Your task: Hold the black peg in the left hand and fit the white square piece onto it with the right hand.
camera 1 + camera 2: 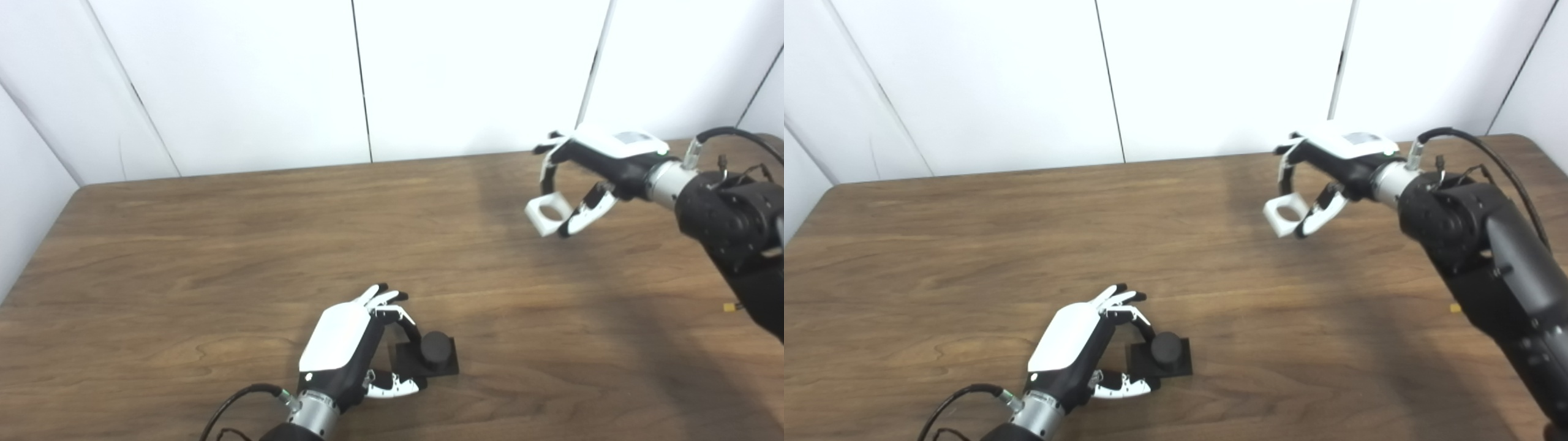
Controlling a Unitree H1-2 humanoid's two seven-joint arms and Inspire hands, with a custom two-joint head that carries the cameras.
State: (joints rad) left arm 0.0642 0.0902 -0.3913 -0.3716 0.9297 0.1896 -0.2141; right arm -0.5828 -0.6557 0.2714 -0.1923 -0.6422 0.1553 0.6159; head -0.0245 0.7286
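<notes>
The black peg (435, 349) stands upright on its square base on the table's near side, well apart from the white square piece (548, 214), which hangs far and right, pinched in the right hand (591, 168) above the table. The left hand (349, 346), palm turned right, has fingers and thumb curled around the peg's base, though a firm grip cannot be told. The piece must travel near and left, its hole facing down over the peg.

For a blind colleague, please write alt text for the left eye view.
The right hand, raised at the far right of a wooden table, holds a white square piece with a round hole. Near the front edge, the left hand closes around the black peg on its square base.
</notes>
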